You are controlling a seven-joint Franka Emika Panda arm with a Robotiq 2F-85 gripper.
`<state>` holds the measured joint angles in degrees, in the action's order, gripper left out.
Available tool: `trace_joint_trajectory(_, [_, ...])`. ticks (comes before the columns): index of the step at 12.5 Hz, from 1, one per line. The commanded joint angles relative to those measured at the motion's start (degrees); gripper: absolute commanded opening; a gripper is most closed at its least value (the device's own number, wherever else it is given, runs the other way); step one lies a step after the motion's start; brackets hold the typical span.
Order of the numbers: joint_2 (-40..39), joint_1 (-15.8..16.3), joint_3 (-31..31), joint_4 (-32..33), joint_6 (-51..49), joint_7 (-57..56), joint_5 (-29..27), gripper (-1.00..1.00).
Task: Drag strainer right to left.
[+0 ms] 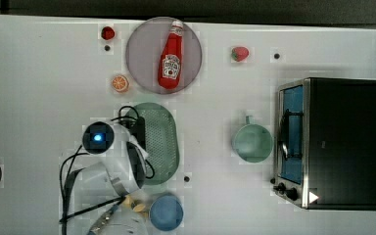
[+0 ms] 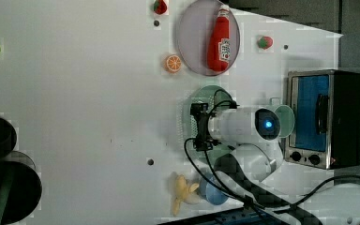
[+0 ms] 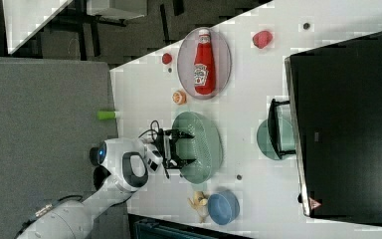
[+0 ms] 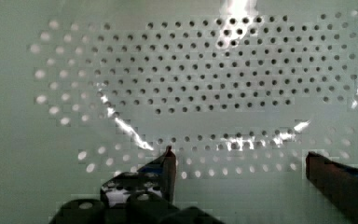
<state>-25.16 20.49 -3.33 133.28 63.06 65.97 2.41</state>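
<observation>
End effector (image 3: pixel 188 147) is hanging over the strainer (image 3: pixel 202 147), fingers spread apart, gripping nothing. Strainer is sitting mid-tabletop (image 3: pixel 144 89): oval pale-green plastic, glossy, base perforated with rows of small round holes. Round green cup (image 1: pixel 252 142) is sitting to the top view's right, beside the boxy metal toaster oven (image 1: pixel 330 142).

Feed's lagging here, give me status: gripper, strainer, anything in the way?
Gripper open, fingers down inside strainer. Strainer flat on table, ungrasped. Orange slice and blue bowl nearby.
</observation>
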Motion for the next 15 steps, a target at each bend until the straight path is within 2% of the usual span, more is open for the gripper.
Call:
trace_joint_trajectory(1, [-1.72, 2.1, -1.32, -4.56, 0.22, 6.93, -0.08, 1.0])
trace_joint_trajectory(5, [-4.57, 4.93, -1.74, -9.29, -2.04, 8.8, -0.95, 1.0])
trace_joint_trajectory(12, [-8.82, 9.15, -2.28, -16.99, -4.65, 8.86, -8.38, 1.0])
trace_joint_trajectory(15, [-10.26, 10.83, -2.31, -19.24, -4.67, 8.91, -9.42, 1.0])
